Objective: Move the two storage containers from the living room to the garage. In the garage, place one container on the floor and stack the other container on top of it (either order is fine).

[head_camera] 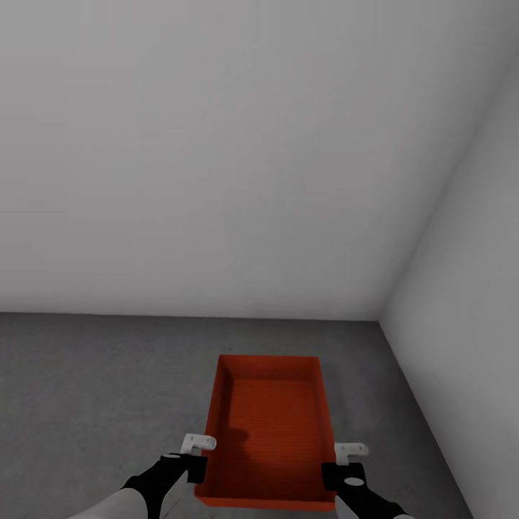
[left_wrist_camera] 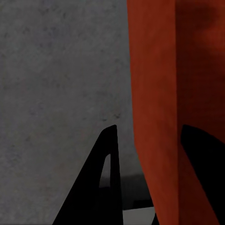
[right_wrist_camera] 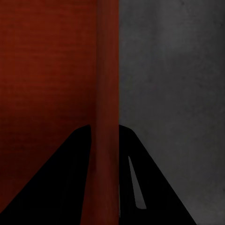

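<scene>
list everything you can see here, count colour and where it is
storage container: 1, orange-red, open top, nothing inside, low in the head view near the room corner, between the two grippers
floor: 1, dark grey concrete, under and around the container
walls: 2, pale grey, one ahead and one on the right, meeting in a corner
left gripper: 1, black with white tips, at the container's left wall; in the left wrist view one finger is on each side of that wall
right gripper: 1, black with white tips, at the container's right wall; in the right wrist view its fingers straddle that wall
</scene>
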